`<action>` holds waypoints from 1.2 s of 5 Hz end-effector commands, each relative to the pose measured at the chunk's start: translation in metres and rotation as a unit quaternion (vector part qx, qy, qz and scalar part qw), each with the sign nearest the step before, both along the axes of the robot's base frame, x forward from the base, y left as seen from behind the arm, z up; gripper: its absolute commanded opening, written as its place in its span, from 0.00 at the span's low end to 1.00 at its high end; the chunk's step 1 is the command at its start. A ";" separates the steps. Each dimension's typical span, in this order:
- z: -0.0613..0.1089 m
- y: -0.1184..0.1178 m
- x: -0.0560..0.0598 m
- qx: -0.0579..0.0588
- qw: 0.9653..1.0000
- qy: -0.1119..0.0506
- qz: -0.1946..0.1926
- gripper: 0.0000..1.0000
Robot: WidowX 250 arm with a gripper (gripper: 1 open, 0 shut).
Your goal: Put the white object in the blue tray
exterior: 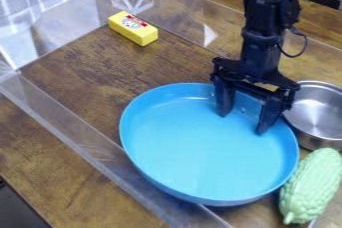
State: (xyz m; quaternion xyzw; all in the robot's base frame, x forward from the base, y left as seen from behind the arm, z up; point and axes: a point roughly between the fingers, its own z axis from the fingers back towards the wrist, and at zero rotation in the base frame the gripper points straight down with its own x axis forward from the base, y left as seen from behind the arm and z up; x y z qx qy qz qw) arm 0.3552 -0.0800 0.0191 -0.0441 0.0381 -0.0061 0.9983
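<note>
The white object (311, 186) is a pale whitish-green knobbly lump lying on the wooden table at the lower right, just outside the tray's right rim. The blue tray (160, 142) is a large shallow oval dish in the middle of the view, with nothing in it. My gripper (243, 112) points straight down over the tray's far right part, its black fingers spread apart and holding nothing. It stands up and to the left of the white object.
A round steel pot (318, 115) sits right of the gripper, behind the white object. A yellow rectangular box (132, 27) lies at the back left. Clear plastic walls (60, 112) run along the table's front left and back edges.
</note>
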 end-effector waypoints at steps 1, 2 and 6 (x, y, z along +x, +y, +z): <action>-0.008 -0.012 0.007 -0.004 1.000 -0.001 0.011 1.00; -0.008 -0.023 0.013 -0.010 1.000 -0.009 0.010 1.00; -0.009 -0.064 0.020 -0.036 0.999 -0.015 0.000 1.00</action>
